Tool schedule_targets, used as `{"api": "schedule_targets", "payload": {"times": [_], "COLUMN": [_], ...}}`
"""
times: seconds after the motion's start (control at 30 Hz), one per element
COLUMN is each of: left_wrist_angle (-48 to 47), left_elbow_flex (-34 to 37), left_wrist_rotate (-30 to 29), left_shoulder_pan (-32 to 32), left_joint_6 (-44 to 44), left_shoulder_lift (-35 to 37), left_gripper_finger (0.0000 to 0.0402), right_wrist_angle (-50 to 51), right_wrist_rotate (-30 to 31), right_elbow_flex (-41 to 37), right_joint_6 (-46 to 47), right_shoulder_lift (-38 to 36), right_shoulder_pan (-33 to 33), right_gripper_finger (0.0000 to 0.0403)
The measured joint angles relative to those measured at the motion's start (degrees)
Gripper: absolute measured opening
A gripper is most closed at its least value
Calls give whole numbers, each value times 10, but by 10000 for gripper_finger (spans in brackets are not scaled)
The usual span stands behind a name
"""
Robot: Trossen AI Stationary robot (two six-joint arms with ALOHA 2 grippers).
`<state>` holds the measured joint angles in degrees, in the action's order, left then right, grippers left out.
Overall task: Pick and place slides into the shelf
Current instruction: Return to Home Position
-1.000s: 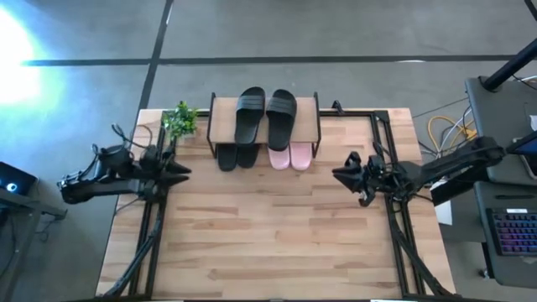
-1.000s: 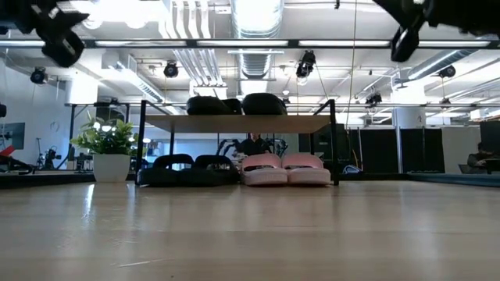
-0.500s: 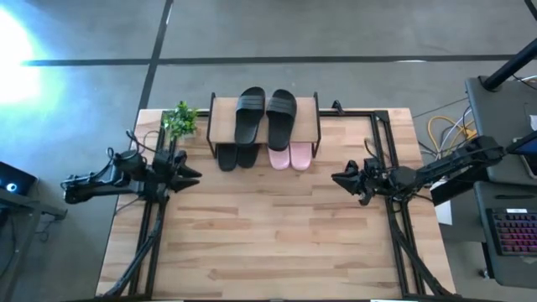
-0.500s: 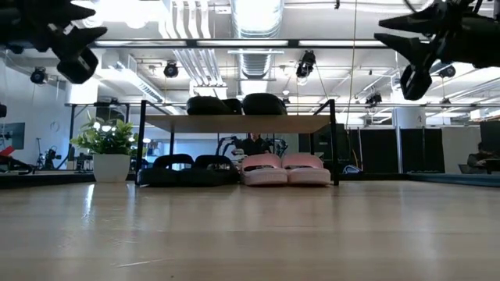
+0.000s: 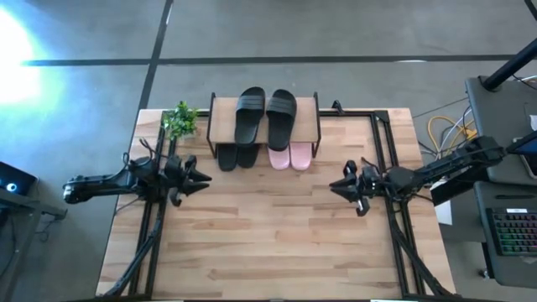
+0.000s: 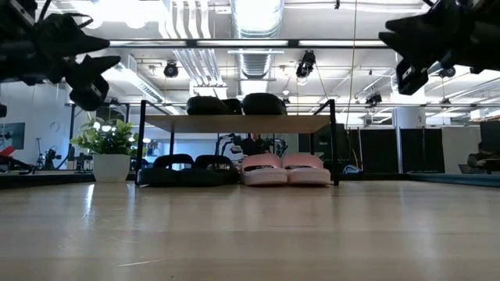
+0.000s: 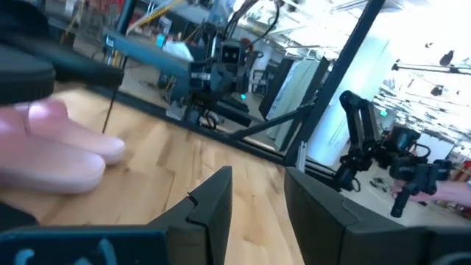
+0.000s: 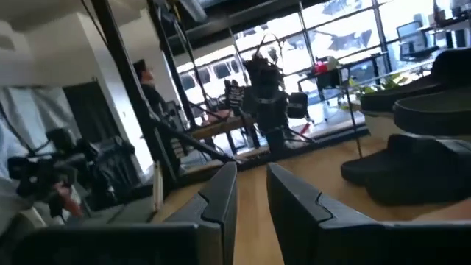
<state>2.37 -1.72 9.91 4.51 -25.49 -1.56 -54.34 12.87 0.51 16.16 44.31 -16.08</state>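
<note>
The shelf (image 5: pixel 264 126) stands at the table's far edge. One pair of black slides (image 5: pixel 265 116) lies on its wooden top board. Under the board, on the table, a second black pair (image 5: pixel 237 157) sits beside the pink pair (image 5: pixel 290 157), toes sticking out toward the near side. The low view shows the shelf (image 6: pixel 242 123) with the pink pair (image 6: pixel 285 169) and black pair (image 6: pixel 187 170) beneath. My left gripper (image 5: pixel 204 178) hovers left of the shelf and my right gripper (image 5: pixel 336 186) hovers right of it. Both are empty, with a narrow gap between the fingers (image 7: pixel 259 180) (image 8: pixel 252 177).
A small potted plant (image 5: pixel 179 120) stands at the shelf's left end. Black frame rails (image 5: pixel 155 226) (image 5: pixel 394 226) run along both table sides. Bare wooden tabletop (image 5: pixel 268 235) stretches from the shelf to the near edge. A desk with a keyboard (image 5: pixel 512 231) stands off the table's right.
My left gripper has moved toward the table's right and come down. My right gripper has dropped lower and shifted slightly toward the near edge. The slides and the shelf have stayed in place.
</note>
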Motion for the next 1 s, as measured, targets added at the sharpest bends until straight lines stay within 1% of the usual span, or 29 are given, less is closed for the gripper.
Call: {"api": "schedule_targets", "payload": {"times": [0.07, 0.17, 0.23, 0.33, 0.43, 0.6, 1.0], "left_wrist_angle": [22, 12, 3, -5, -3, -3, -3], "left_elbow_flex": [12, 12, 12, 12, 12, 13, 13], "left_wrist_rotate": [0, -12, -23, -63, -89, -89, -89], "left_shoulder_pan": [0, 0, 0, 0, 0, 0, 0], "left_joint_6": [28, 74, 79, 78, 101, 110, 110], "left_shoulder_lift": [-2, -3, -5, -7, -10, -11, -13], "left_gripper_finger": [111, 111, 111, 111, 111, 111, 111], "right_wrist_angle": [13, 43, 51, 46, 44, 58, 61], "right_wrist_rotate": [-4, -42, -70, -91, -92, -68, -68], "right_elbow_flex": [0, 0, 0, 0, 0, 0, 0], "right_joint_6": [-5, 5, 10, 0, -26, -28, -27], "right_shoulder_lift": [0, 0, 0, -1, -1, 4, 4], "right_shoulder_pan": [4, 18, 29, 45, 56, 63, 63], "right_gripper_finger": [68, 68, 68, 68, 68, 68, 68]}}
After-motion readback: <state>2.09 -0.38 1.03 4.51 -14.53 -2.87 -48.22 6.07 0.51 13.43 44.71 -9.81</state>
